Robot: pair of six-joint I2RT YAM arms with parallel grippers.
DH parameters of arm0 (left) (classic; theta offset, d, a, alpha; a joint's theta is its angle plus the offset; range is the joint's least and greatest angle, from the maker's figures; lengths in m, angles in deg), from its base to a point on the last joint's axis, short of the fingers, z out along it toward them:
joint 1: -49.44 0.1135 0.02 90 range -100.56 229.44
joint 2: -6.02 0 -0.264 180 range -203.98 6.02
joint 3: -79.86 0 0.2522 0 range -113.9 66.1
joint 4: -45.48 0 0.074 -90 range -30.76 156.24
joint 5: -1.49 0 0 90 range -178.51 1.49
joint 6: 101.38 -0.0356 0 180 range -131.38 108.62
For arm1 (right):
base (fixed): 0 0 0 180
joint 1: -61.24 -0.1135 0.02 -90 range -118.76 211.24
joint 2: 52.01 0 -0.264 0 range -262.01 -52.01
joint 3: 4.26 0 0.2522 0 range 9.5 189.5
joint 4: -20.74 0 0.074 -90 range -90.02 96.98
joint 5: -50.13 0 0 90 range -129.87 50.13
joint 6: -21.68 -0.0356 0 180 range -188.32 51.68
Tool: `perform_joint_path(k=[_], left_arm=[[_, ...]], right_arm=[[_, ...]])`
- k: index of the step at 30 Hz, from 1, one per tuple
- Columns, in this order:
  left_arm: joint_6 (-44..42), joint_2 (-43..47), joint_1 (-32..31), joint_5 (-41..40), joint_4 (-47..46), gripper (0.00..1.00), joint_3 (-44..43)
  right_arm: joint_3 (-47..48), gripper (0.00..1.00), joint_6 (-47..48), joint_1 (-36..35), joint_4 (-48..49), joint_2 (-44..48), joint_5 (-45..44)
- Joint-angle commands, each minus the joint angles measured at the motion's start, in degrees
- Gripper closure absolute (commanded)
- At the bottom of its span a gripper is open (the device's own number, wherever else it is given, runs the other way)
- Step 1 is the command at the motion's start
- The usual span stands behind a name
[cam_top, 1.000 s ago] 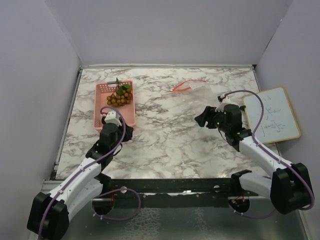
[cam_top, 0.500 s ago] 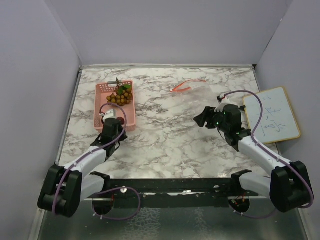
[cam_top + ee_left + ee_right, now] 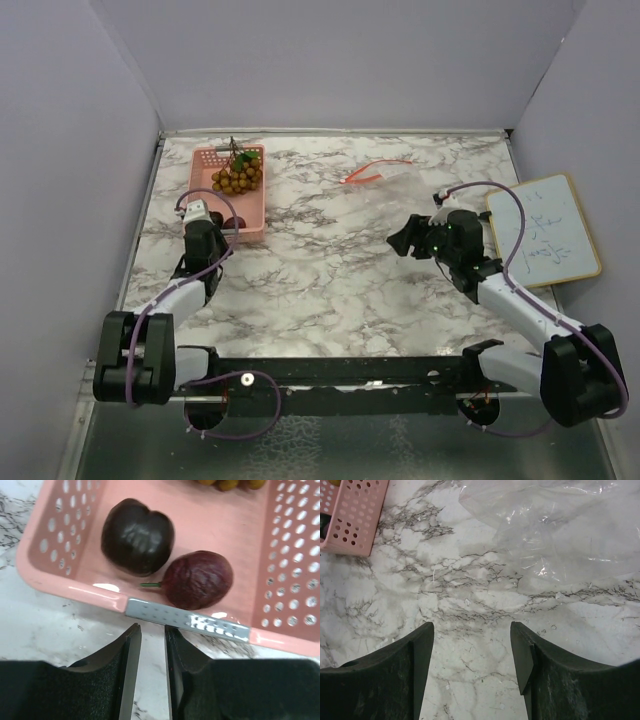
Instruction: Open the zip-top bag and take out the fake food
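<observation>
Your left gripper [image 3: 152,630] had its fingers drawn nearly together, with only a thin slit between them and nothing in it. It sat low over the marble, just short of the near rim of the pink basket [image 3: 75,591], close to the silver label [image 3: 186,621] on that rim. Inside the basket, right past the rim, a dark glossy fruit [image 3: 137,536] and a wrinkled maroon fruit [image 3: 198,579] with a short green stem lay touching side by side. Farther in, the bunch of golden-brown grapes [image 3: 238,180] rested at the basket's far end. The basket itself stood near the far left corner of the tabletop [image 3: 330,270]. Your right gripper [image 3: 471,627] was spread wide and empty, hovering over bare marble toward the right side of the tabletop. Beyond its fingers, the zip-top bag [image 3: 555,530] lay crumpled and flat on the marble, toward the far edge and right of the middle, with its orange-red zip strip [image 3: 375,168] at the far side. I couldn't see anything inside the bag. A small whiteboard [image 3: 545,230] lay at the right edge.
</observation>
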Motion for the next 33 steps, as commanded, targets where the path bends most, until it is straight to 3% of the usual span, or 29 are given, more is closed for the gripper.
perform_joint_path(k=[1,6,13,16,22,25,28,30,33], left_arm=[[-2.2,-3.9,3.7,2.9,-7.3,0.70,-1.9],[-3.1,-2.3,4.1,3.9,-7.4,0.68,-1.0],[-7.2,7.7,3.5,0.1,-12.2,0.63,6.2],[-10.1,10.4,3.0,-1.5,-22.5,0.58,11.8],[-13.4,-4.8,3.0,-7.3,-34.4,0.42,10.9],[-17.2,-12.3,3.0,-9.9,-47.9,0.34,11.7],[-20.0,-18.7,3.1,-7.0,-50.2,0.24,9.0],[-22.4,-24.4,3.0,-1.8,-54.9,0.22,8.2],[-22.7,-24.3,2.9,-0.9,-53.7,0.21,8.1]], right_arm=[[2.5,0.38,0.6,-0.1,-1.9,3.3,1.5],[3.5,0.38,1.2,-0.1,-3.5,4.2,1.5],[1.3,0.38,0.8,-0.1,-0.9,3.5,1.7],[0.8,0.38,1.2,-0.1,-0.8,3.5,1.6],[0.0,0.38,-0.5,-0.1,1.2,3.8,3.1],[0.5,0.38,-0.5,-0.1,1.4,3.0,3.5],[0.3,0.37,-0.5,-0.1,1.5,3.0,3.2],[0.0,0.38,-0.5,-0.1,1.8,3.3,2.9],[0.0,0.37,-0.6,-0.1,1.4,3.5,3.1]])
